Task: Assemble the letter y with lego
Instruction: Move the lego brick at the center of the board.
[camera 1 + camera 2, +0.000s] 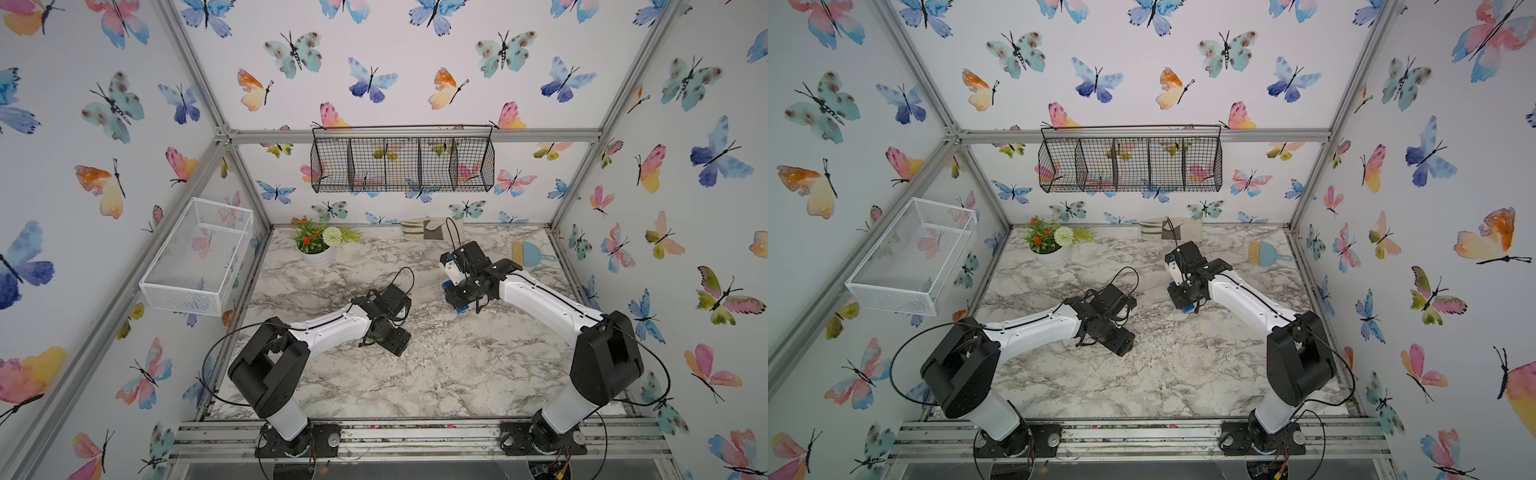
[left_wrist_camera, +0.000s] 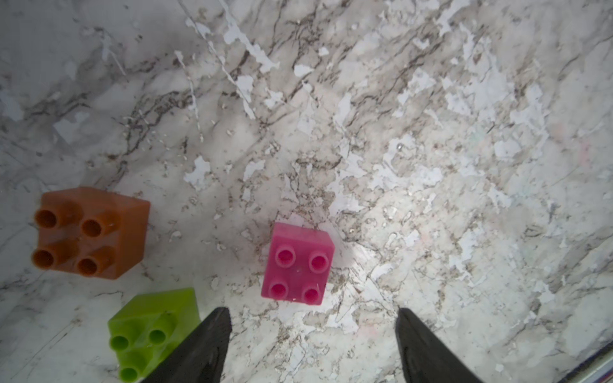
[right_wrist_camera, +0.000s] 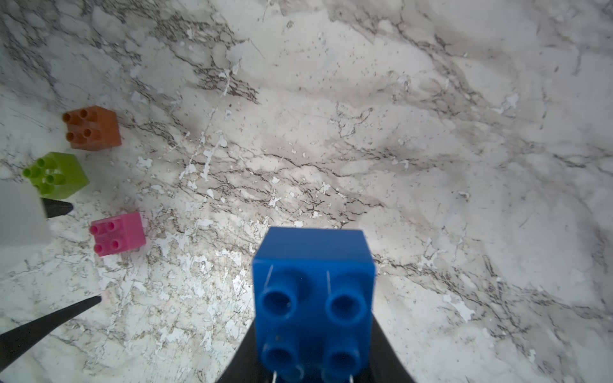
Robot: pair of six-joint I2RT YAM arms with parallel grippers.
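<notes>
Lego bricks (image 3: 117, 233), four visible, at a marble table (image 1: 415, 374).
Right gripper (image 3: 313, 325) clamps one dark blue brick (image 3: 313, 265), centre-right; left gripper (image 2: 311, 311), jaws apart, empty, by one pink brick (image 2: 298, 265), one green brick (image 2: 149, 325), one orange brick (image 2: 89, 232), centre-left.

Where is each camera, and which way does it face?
Top views: overhead at the front, looking down at the marble table; left arm and right arm show whole.
Left wrist: looks down past the open left gripper at pink brick, green brick, orange brick.
Right wrist: looks down past the right gripper, shut on a dark blue brick.
Shared: both wrist views show those three bricks; right wrist also catches the left gripper's fingers.
</notes>
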